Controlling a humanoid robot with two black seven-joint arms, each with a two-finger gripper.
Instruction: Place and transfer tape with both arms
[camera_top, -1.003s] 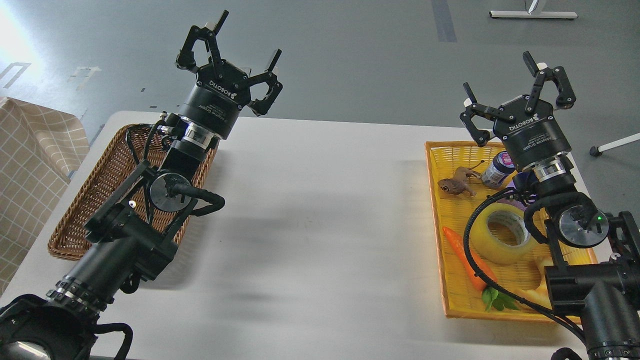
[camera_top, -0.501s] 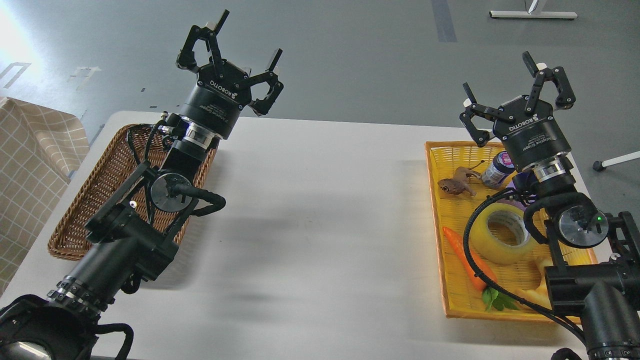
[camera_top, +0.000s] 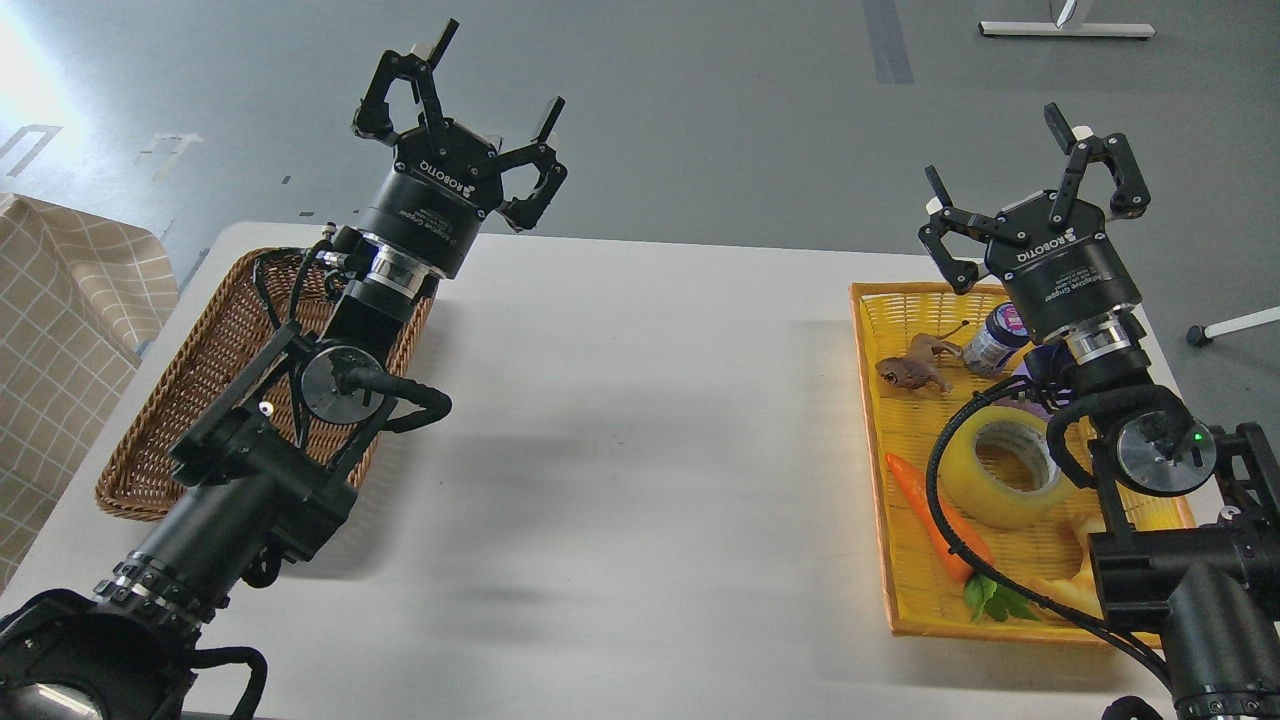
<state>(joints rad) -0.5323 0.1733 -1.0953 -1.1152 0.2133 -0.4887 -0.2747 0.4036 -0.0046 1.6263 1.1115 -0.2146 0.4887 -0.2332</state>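
The tape roll (camera_top: 1003, 470) lies core-up in the yellow tray (camera_top: 905, 600) — below the right gripper (camera_top: 1030, 190), far from the left gripper (camera_top: 455, 115) — both jaws spread open, empty.

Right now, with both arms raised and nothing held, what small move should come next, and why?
Probably lower the right gripper toward the tape. Its jaws are open and empty, well above the yellow tray, and the roll lies there untouched beside the toy carrot. The left gripper, also open, is over the far side by the wicker basket.
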